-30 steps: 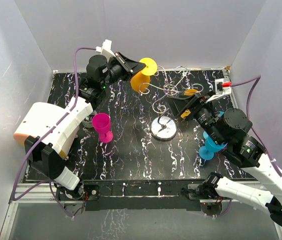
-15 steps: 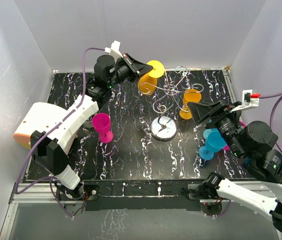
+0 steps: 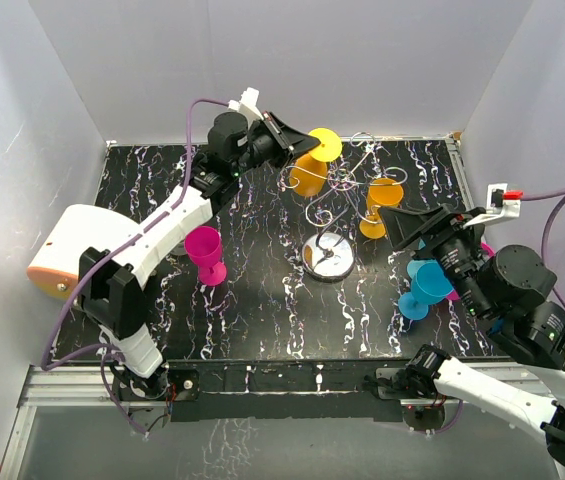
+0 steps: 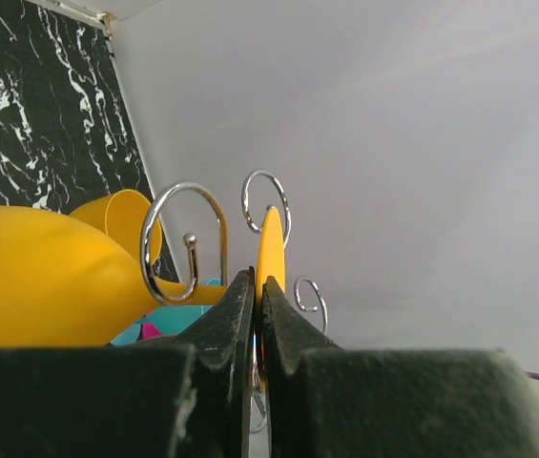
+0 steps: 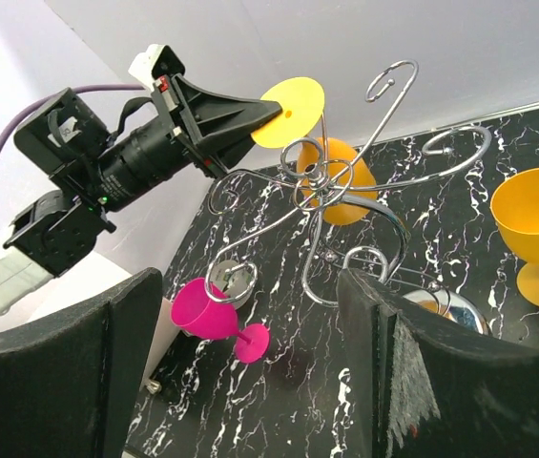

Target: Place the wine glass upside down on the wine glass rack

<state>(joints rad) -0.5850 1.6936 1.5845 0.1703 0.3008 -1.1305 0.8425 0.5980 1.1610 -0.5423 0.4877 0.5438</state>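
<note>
One yellow wine glass (image 3: 305, 178) was clamped by its foot edge in the left gripper's (image 3: 302, 142) jaws, with wine glass rack (image 3: 327, 256) loops just ahead. It was judged light, stiff and slippery. The right gripper's (image 3: 400, 224) jaws were held apart, empty.

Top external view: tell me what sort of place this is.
Probably a robot test cell: plain white walls box in a black marbled table, with the left arm and right arm bolted at its near edge.
</note>
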